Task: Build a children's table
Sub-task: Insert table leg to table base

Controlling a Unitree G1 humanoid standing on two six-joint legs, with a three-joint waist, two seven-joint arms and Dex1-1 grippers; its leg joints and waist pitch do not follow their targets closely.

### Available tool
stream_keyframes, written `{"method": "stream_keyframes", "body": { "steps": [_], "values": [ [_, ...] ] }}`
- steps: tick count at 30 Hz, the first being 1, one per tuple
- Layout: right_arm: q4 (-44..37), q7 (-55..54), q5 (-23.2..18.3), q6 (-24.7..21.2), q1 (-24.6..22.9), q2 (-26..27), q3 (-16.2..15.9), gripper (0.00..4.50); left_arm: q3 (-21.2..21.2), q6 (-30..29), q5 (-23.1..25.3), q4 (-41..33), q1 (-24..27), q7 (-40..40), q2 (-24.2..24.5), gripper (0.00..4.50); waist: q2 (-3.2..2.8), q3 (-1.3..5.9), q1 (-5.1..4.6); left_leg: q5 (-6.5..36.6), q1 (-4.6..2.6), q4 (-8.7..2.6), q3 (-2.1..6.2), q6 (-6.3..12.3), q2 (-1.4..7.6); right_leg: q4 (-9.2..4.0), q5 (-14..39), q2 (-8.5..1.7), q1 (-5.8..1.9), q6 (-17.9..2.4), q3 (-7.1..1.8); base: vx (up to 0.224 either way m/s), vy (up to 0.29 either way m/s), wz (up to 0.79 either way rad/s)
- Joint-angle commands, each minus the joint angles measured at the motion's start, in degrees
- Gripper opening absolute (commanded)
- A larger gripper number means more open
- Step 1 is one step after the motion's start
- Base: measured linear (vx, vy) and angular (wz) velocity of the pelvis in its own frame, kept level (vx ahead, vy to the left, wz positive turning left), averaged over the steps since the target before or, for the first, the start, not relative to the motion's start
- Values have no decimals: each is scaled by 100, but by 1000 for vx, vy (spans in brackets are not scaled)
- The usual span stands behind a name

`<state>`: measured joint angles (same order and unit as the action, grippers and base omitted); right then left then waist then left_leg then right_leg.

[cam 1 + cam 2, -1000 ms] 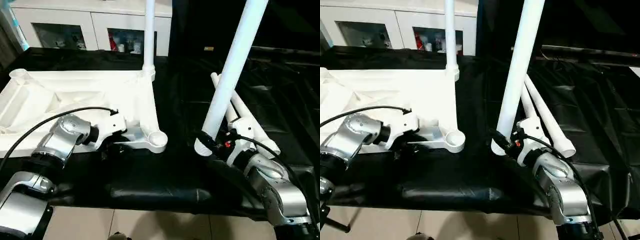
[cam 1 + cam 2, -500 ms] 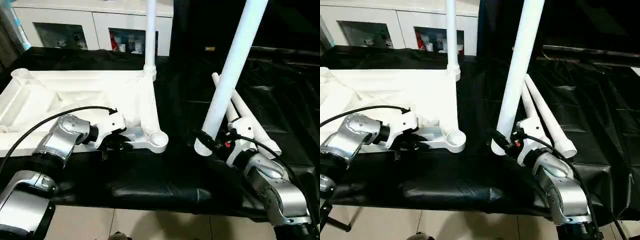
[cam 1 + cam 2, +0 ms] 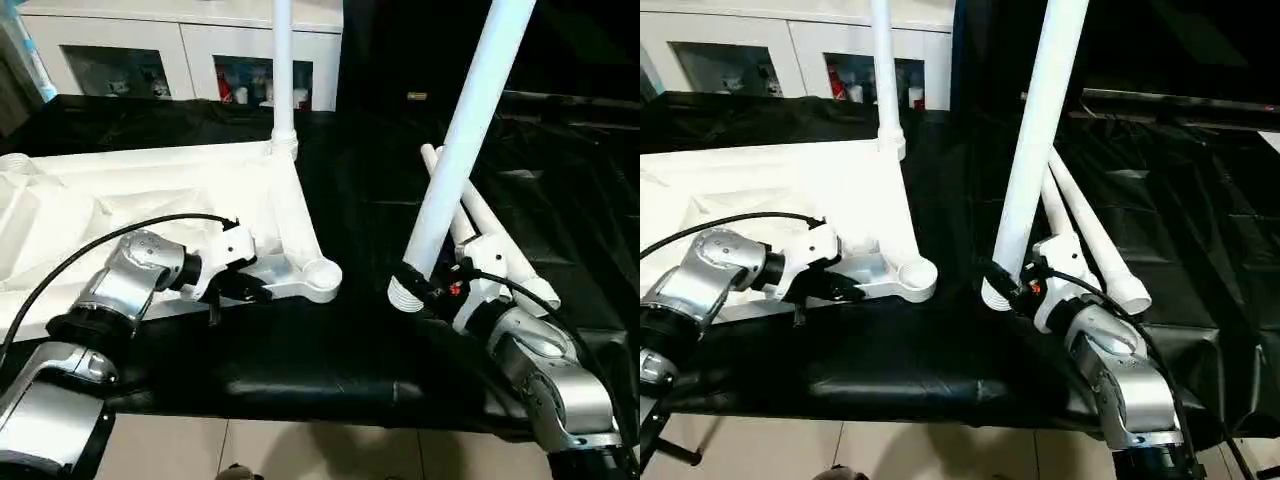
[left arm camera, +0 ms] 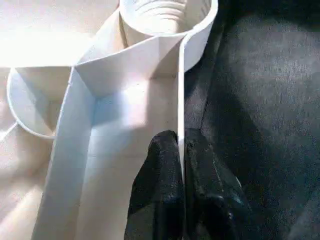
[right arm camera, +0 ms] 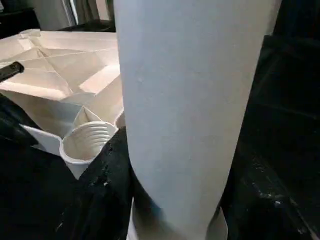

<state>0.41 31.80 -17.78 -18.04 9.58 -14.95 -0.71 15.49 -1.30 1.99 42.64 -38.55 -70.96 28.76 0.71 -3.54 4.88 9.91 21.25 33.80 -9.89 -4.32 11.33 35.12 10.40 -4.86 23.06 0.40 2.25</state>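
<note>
Right of centre frame, my right gripper [image 3: 415,288] grips the leg [image 3: 455,165] near its threaded end, long axis rising toward the top. Just left lies the empty corner socket [image 3: 321,274]; my left gripper [image 4: 181,165] pinches the tabletop [image 3: 150,190] rim.

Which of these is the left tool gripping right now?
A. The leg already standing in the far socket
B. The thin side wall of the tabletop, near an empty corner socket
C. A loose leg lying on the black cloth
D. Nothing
B: the left tool pinches the tabletop wall between its fingers, just short of the empty corner socket.
</note>
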Motion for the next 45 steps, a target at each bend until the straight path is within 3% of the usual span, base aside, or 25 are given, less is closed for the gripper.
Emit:
{"method": "stream_keyframes", "body": {
  "steps": [1,2,3,4,8,11,17,19,28,33,37,45],
  "values": [
    [121,6,-5,-93,230,76,-113,191,-92,52,-199,-274,135,247,-260,4,-83,417,-3,1504,-91,-438,19,-131,140,-331,579,-280,-270,-1455,-180,0,0,0],
    [245,25,-71,-178,393,152,-121,191,-72,203,-149,-302,234,492,-408,4,-9,422,-12,1475,-91,-430,2,-87,141,-350,590,-273,-275,-1469,-180,0,0,0],
    [295,38,-99,-216,464,178,-121,191,-56,267,-107,-287,261,602,-456,1,-32,408,7,1444,-82,-428,8,-49,129,-353,731,-281,-274,-1433,-182,0,0,0],
    [373,37,-123,-269,575,206,-116,191,-27,275,-49,-263,291,715,-503,1,24,403,3,1463,-90,-429,-8,-17,135,-378,849,-279,-262,-1394,-187,0,0,0],
    [654,162,-254,-441,950,253,-87,190,61,236,67,-279,368,814,-568,0,-8,399,34,1468,-104,-441,3,-57,145,-401,1353,-301,-236,-1147,-195,0,0,0],
    [995,354,-99,-439,1211,206,-238,190,87,225,142,-314,376,782,-555,0,-7,402,16,1455,-93,-449,6,-98,141,-398,1355,-294,-230,-1115,-186,0,0,0],
    [1862,497,95,-180,1700,293,-352,190,173,238,246,-309,357,740,-505,0,-4,421,18,1282,-88,-426,-10,-76,130,-369,1032,-295,-238,-1190,-184,0,0,0],
    [2391,587,152,-49,2022,384,-399,190,205,266,275,-290,323,705,-480,0,29,428,-3,1271,-85,-423,-10,-61,129,-357,1027,-303,-236,-1239,-178,0,0,0],
    [3018,995,168,-16,2463,488,-470,190,288,294,340,-360,294,520,-418,0,73,434,4,1191,-83,-431,-17,-7,143,-339,891,-301,-240,-1254,-176,0,0,0],
    [3434,1303,317,41,2654,421,-652,190,293,309,327,-359,254,399,-389,0,63,442,5,1231,-90,-431,-18,-33,146,-328,830,-300,-238,-1296,-172,0,0,0],
    [3787,1365,414,233,2775,441,-637,190,324,336,306,-393,228,226,-357,0,73,450,4,1286,-92,-435,-16,-67,150,-322,794,-300,-242,-1314,-170,0,0,0],
    [4262,1450,465,477,2951,505,-564,190,458,320,326,-515,180,-148,-256,0,31,454,-19,1415,-100,-447,-7,-113,154,-322,761,-293,-245,-1382,-167,0,0,0]
  ]
}}
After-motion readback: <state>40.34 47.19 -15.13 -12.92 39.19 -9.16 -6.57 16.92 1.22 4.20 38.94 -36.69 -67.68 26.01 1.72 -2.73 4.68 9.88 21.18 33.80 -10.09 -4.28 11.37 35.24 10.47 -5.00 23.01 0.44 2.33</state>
